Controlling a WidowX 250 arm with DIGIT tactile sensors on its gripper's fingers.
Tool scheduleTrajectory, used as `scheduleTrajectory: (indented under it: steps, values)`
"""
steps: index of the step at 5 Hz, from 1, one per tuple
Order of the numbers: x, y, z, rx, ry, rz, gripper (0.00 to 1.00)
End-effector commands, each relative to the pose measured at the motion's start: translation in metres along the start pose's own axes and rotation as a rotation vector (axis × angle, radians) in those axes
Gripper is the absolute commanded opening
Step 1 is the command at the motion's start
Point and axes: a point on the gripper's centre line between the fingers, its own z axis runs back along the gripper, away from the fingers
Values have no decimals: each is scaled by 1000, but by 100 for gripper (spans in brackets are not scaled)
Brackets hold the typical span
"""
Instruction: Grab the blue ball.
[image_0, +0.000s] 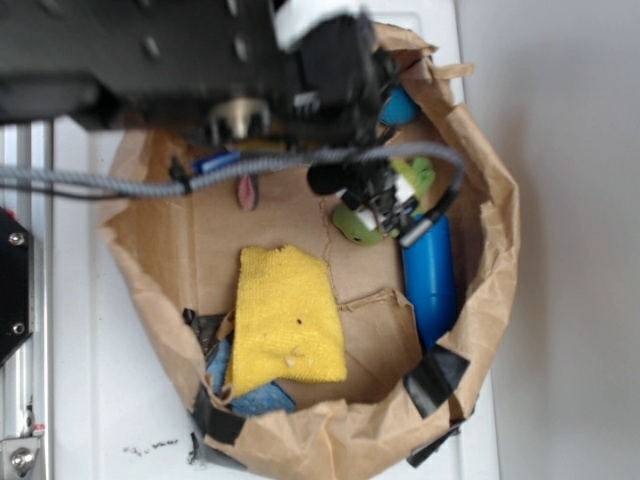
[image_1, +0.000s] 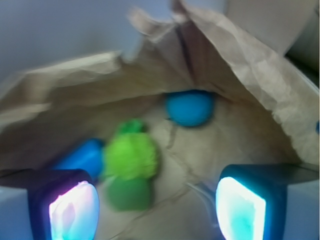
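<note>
Lying on the white surface (image_0: 90, 400) is a torn-open brown paper bag (image_0: 490, 230), its crumpled walls forming a rough bowl patched with black tape (image_0: 435, 378) along the near rim. The black robot arm (image_0: 150, 60) reaches over the bag's upper part, a grey cable (image_0: 120, 182) trailing from it across the rim. On the bag's floor a yellow cloth (image_0: 285, 315) lies flat, with blue cloth scraps (image_0: 262, 400) tucked beside its lower edge. A bright blue cylinder (image_0: 430, 280) lies lengthwise along the right wall. Beside its upper end sits a green plush toy (image_0: 360, 225), partly hidden in the exterior view by the gripper (image_1: 157, 207); in the wrist view the plush (image_1: 131, 160) is fuzzy, blurred, and touching the cylinder (image_1: 82, 156). The blue ball (image_1: 190, 107) rests at the far end of the bag, against the paper wall and under an overhanging fold, apart from the plush; in the exterior view only a sliver of the ball (image_0: 402, 107) shows past the arm. The fingers (image_1: 75, 207) are spread wide with nothing between them, well short of the ball.
</note>
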Motion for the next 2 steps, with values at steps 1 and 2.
scheduleTrajectory:
  steps: [1, 2]
  values:
    - [-4, -10, 6, -38, -57, -72, 100]
    - [7, -18, -6, -15, -57, -31, 100]
